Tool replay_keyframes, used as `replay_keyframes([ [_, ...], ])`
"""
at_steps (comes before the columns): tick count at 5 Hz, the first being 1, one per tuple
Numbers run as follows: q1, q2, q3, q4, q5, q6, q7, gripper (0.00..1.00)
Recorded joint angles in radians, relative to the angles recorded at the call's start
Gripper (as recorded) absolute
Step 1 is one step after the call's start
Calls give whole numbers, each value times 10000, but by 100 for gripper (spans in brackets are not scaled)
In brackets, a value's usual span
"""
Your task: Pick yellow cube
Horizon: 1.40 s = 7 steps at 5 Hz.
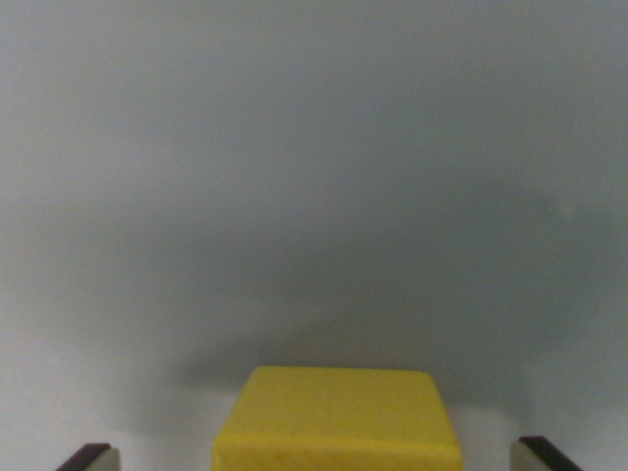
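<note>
Jaws spread wide, fingertips flanking yellow cube, untouched. Likely light, rigid, smooth-sided; grip opposite flat side faces, mid-height.

The solid, matte yellow cube is plain and unpatterned, its top face a slightly deeper yellow than the brighter front edge. The smooth pale grey-blue table surface is uniform, darkening to a soft grey shadow around the cube. The two gripper fingertips show pale grey-beige pads with dark, nearly black edges.
</note>
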Motion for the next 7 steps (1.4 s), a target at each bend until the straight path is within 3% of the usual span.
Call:
replay_keyframes([
  [3,0,0,0,-1,0,-1,0,0],
  [4,0,0,0,-1,0,-1,0,100],
  [7,0,-8,0,7,0,14,1,100],
])
